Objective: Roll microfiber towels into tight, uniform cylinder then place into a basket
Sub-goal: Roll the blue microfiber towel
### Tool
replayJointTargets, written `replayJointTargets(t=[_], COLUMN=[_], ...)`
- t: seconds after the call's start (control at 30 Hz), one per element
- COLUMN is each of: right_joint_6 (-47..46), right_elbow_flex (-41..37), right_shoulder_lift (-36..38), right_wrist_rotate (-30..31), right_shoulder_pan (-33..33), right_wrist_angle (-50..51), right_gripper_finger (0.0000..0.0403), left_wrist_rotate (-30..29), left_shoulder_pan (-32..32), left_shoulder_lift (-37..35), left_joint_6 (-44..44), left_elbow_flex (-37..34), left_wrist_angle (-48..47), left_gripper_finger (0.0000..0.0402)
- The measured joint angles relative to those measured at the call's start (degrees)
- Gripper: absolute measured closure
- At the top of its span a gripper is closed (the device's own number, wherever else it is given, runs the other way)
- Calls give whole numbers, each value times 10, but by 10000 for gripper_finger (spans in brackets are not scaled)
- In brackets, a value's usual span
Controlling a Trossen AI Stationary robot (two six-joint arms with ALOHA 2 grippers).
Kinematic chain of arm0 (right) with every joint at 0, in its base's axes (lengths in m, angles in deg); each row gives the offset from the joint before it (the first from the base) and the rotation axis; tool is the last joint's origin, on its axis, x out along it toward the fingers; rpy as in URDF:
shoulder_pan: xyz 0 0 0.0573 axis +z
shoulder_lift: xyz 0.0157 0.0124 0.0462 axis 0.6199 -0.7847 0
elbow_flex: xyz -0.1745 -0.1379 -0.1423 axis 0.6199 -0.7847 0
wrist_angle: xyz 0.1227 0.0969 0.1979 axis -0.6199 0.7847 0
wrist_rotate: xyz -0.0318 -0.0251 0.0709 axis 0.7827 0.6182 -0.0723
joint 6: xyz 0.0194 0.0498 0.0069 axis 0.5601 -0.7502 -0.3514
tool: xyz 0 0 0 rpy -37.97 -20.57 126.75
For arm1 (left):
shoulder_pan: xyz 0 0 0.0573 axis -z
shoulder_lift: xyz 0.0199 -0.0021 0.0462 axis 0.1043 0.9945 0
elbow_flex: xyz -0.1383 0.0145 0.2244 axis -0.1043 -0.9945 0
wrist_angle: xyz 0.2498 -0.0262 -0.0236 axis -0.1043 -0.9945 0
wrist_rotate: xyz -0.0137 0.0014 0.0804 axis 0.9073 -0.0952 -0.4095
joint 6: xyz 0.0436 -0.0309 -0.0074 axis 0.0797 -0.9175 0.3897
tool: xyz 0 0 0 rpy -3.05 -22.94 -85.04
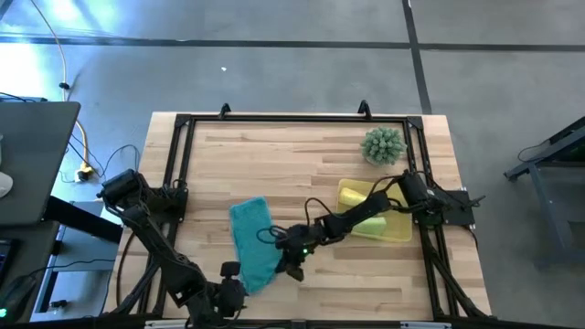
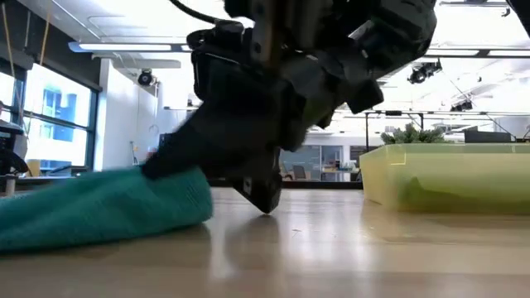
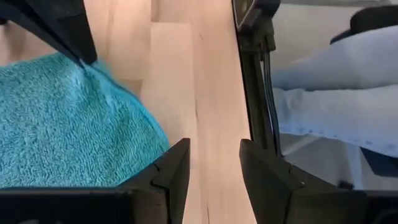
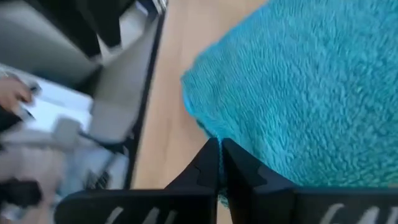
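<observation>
A teal towel (image 1: 251, 239) lies bunched on the wooden table left of centre, its long side running from far to near. My right gripper (image 1: 294, 270) stands at the towel's right near corner, fingers shut (image 4: 219, 149), low over the table (image 2: 265, 203). My left gripper (image 3: 214, 168) hovers open near the table's near edge (image 1: 228, 272), just off the towel's near end, with only bare wood between its fingers. The yellow basket (image 1: 402, 236) at the right holds a yellow towel (image 1: 352, 195) and a lime green towel (image 1: 370, 222). My right gripper is shut on the teal towel's edge (image 4: 208, 134) near a corner (image 3: 93, 65), pinched at the fingertips. The fingers slant down from the table's right side. One layer or several, I cannot tell. The rest of the towel lies slack on the table.
A spiky green plant (image 1: 382, 144) stands at the far right, behind the basket (image 2: 447, 178). A black frame (image 1: 183, 123) borders the table. A person's light blue clothing (image 3: 336, 93) and a hand (image 4: 12, 93) show beyond the near edge.
</observation>
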Motion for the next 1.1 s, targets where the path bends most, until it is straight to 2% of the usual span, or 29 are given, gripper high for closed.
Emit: replayJointTargets(t=[0.13, 0.23, 0.33, 0.5, 0.67, 0.83, 1.1], right_joint_6=[-55, -68, -65, -44, -19, 1, 24], right_elbow_flex=[0, 2, 3, 3, 2, 2, 2], right_shoulder_lift=[0, 2, 4, 4, 4, 3, 3], right_wrist_rotate=[15, 77, 108, 108, 111, 139, 140], right_shoulder_pan=[-14, -27, -36, -39, -34, -26, -22], right_wrist_angle=[-18, 20, 50, 56, 65, 81, 92], right_gripper_finger=[402, 402, 403, 403, 403, 403, 403], left_wrist_rotate=[-32, -59, -66, -84, -104, -101, -90], left_shoulder_pan=[3, 3, 0, -4, -19, -41, -50], left_shoulder_lift=[0, 0, 0, 1, 18, 48, 77], left_joint_6=[-4, -2, -2, -2, -42, -71, -145], left_elbow_flex=[0, 0, 0, 0, 0, 0, 0], left_wrist_angle=[-1, -2, -2, -32, -95, -106, -150], left_gripper_finger=[270, 270, 270, 270, 270, 270, 270])
